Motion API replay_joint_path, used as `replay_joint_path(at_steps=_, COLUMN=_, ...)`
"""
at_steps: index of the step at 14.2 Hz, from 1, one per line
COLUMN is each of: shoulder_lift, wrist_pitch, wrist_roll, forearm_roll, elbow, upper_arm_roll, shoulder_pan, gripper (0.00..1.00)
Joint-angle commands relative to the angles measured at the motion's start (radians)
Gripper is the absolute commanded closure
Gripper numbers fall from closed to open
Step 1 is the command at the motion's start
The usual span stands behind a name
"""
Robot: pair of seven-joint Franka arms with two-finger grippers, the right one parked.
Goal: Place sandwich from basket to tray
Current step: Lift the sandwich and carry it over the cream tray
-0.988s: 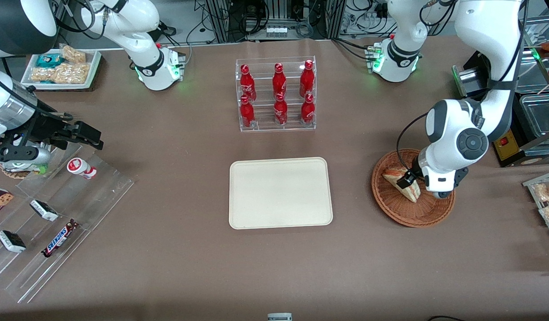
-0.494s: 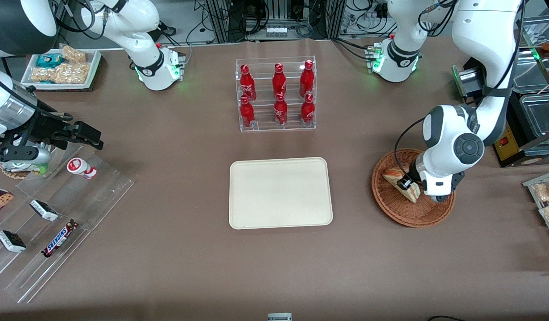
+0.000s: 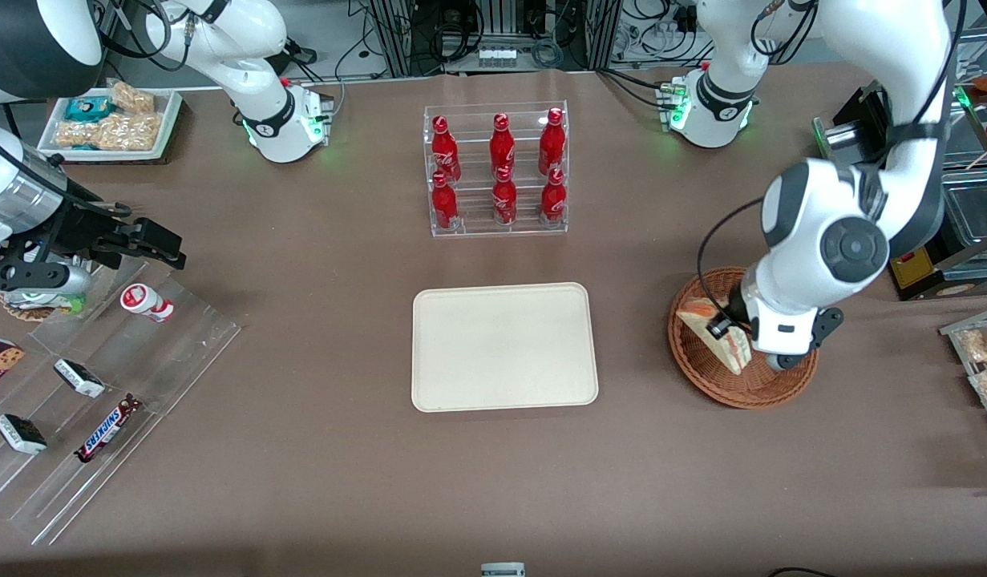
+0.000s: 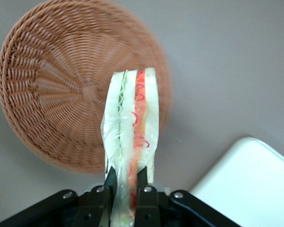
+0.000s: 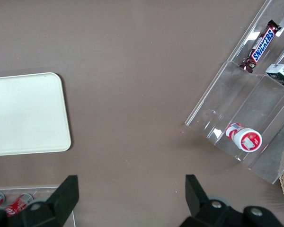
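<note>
Gripping the sandwich between narrowed jaws, the left gripper had lifted it clear of the wicker basket within the past second, leaving the empty tray at nine o'clock as its destination.

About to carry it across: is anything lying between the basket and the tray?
No. The front view shows only bare brown tablecloth between the basket and the tray. The gripper holds the sandwich over the basket.
</note>
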Motion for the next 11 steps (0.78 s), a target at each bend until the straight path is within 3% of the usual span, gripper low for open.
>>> replay_joint_path(at_steps=1, shoulder_lift=0.063, wrist_pitch=-0.059, wrist_roll=-0.053, forearm_roll=0.036, elbow=0.159, upper_arm_roll=-0.087, shoulder_pan=-0.057, gripper=1.00)
replay_joint_path(at_steps=5, shoulder_lift=0.210, wrist_pitch=-0.029, wrist_roll=-0.069, forearm_roll=0.191, elbow=0.216, upper_arm_roll=-0.130, shoulder_pan=-0.272, gripper=1.00)
replay_joint_path(at_steps=11, shoulder_lift=0.390, wrist_pitch=0.149, wrist_roll=-0.017, forearm_roll=0.260, elbow=0.274, upper_arm_roll=-0.128, shoulder_pan=-0.368, gripper=1.00)
